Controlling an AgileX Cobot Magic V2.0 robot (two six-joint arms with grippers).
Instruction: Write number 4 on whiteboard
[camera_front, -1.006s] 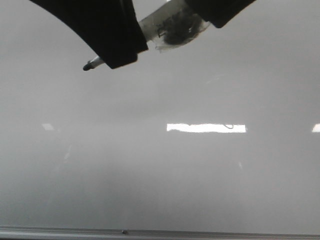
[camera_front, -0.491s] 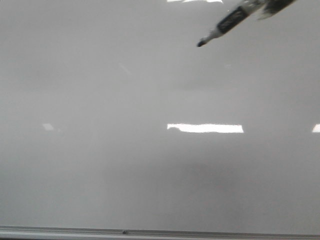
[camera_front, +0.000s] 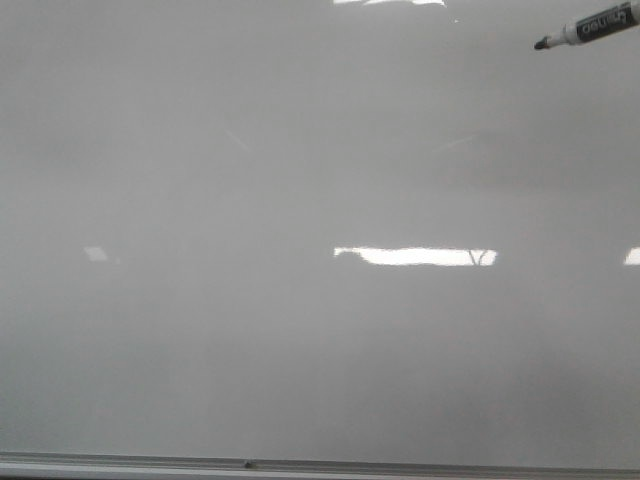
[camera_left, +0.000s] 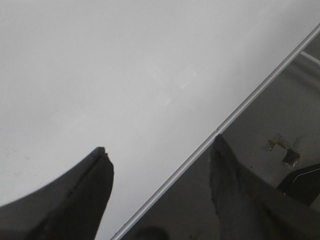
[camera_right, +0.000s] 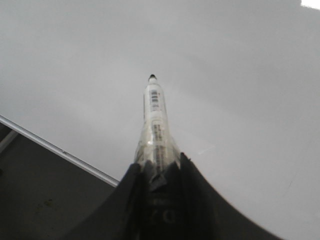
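one marker (camera_right: 155, 122) in right claw (camera_right: 159, 175), whiteboard (camera_front: 250, 340)

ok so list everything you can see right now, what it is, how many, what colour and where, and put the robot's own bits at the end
whiteboard: one, glossy pale grey-white, fills nearly the whole front view
metal edge rail: one, silver, along the near edge of the whiteboard
marker: one, white barrel with black tip, clamped in the right end effector; its tip shows at the far right of the front view, off the board there
left end effector: one, black, open and holding nothing, over the board's edge rail
right end effector: one, black, shut on the marker
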